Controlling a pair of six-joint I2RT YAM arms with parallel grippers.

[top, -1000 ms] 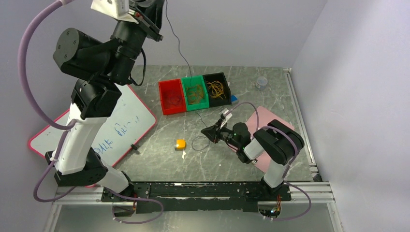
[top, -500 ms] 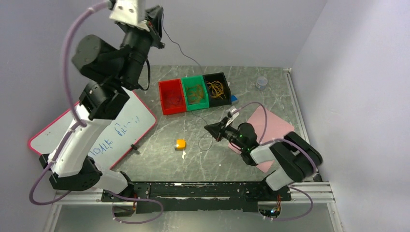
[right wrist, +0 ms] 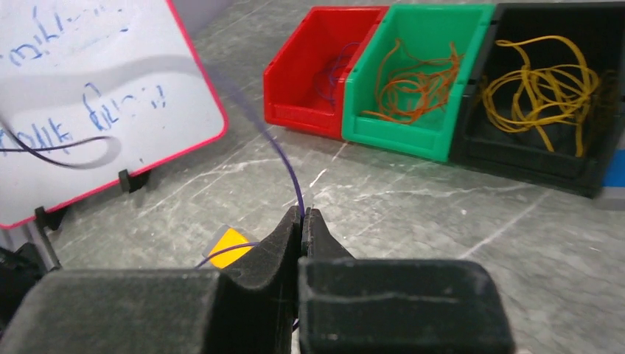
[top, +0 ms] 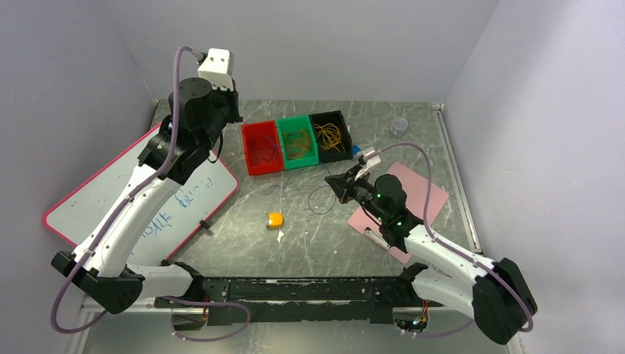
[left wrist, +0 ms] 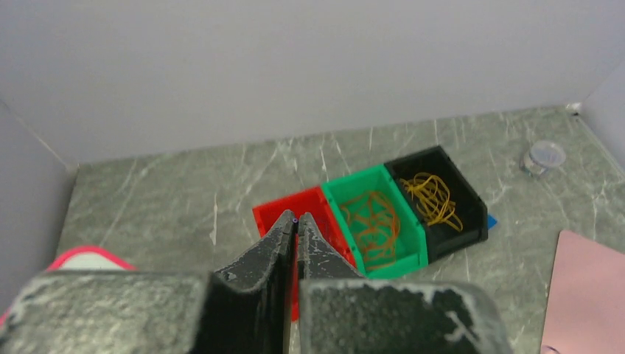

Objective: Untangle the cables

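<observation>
One big grey marbled tabletop [top: 295,247] carries everything: a pink-edged whiteboard [top: 96,199] lies on the left side and a pink sheet [top: 424,192] on the right. Towards the back there's a row of bins touching side by side: red bin [top: 259,151], green bin [top: 296,144], black bin [top: 330,136]. Orange cables [right wrist: 413,85] sit in the green one and yellow cables [right wrist: 549,85] in the black one. The right pincer [right wrist: 302,215], low over the middle, is clamped on a thin purple cable [right wrist: 284,158] that runs up and away to the left. The left pincer [left wrist: 296,221] is up over the back left, jaws pressed together with a speck of that purple at the tips. Tiny yellow block [top: 275,219] sits near the middle
</observation>
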